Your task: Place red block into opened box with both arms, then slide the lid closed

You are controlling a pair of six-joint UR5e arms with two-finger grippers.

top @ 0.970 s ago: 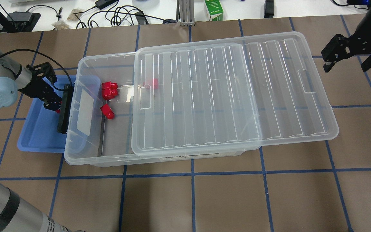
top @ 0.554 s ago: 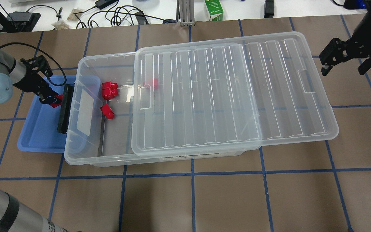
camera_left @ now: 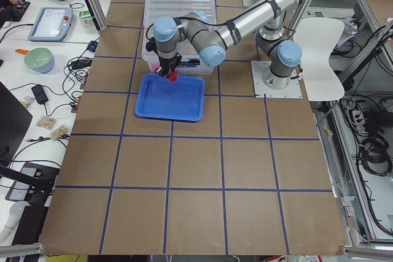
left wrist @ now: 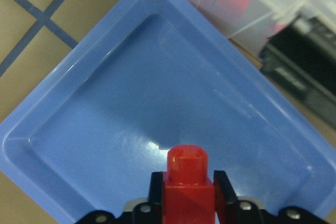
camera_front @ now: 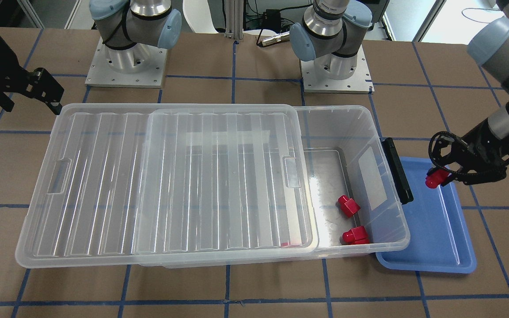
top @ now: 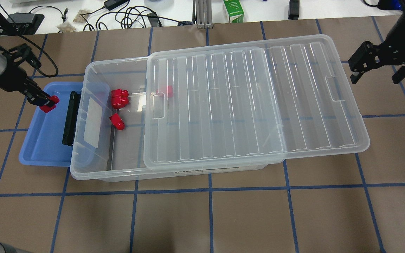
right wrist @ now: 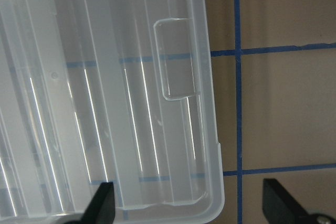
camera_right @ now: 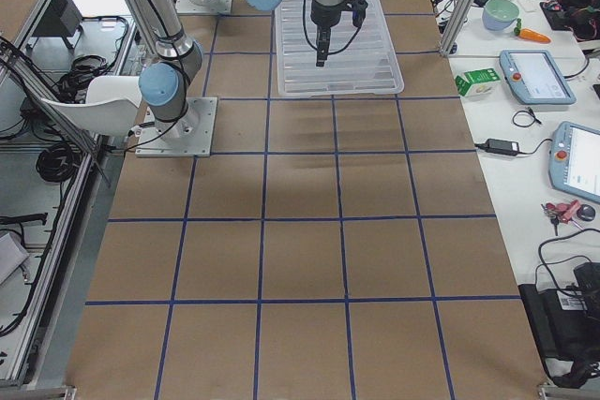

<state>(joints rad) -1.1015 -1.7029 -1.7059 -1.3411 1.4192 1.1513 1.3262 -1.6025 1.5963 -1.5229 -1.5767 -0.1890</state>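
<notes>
Firmly pinched between the fingers of the left gripper (top: 45, 101), the red block (top: 49, 104) pointed its stub end outward and hung over the blue tray (top: 42, 151), just left of the box (top: 83, 172) and its black clip (top: 69, 119). The lid (top: 244, 102) sat offset to the right, leaving the box's left part uncovered, where two more red blocks (top: 118, 102) lay. The right gripper (top: 374, 77) was spread wide near the lid's far right corner, gripping nothing.

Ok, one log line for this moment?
left gripper: shut on red block, over blue tray | right gripper: open, near lid end | box: partly open
</notes>
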